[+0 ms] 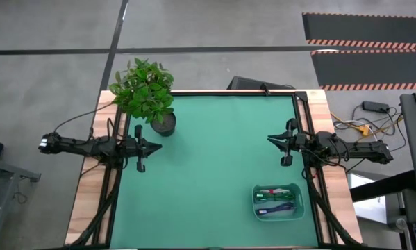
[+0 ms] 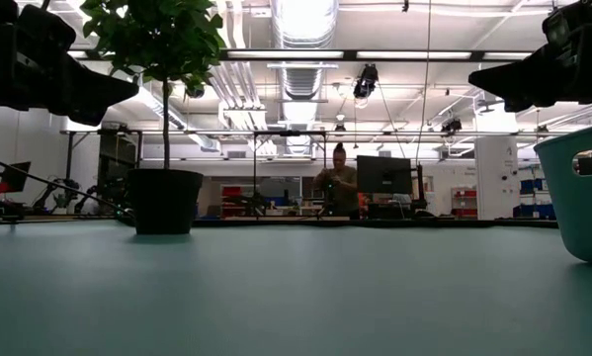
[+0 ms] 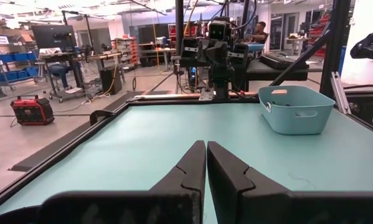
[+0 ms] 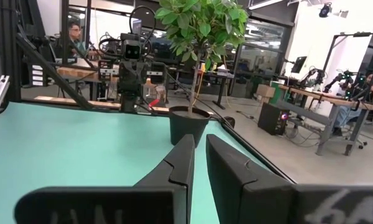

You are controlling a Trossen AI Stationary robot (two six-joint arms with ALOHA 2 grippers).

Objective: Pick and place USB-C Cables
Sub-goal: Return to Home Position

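The USB-C cables lie together inside a teal bin near the table's right near corner. I can make out a white-and-red bundle, a green one and a dark blue one; a teal-blue one does not show. My left gripper hovers shut over the table's left side, beside the plant pot. My right gripper hovers shut over the right side, on the far side of the bin. Both point toward the table's middle and hold nothing.
A potted plant stands in a black pot at the far left of the green mat. In the low view the bin's wall rises at the right. Bare mat lies between the two grippers. A person stands in the room beyond the table.
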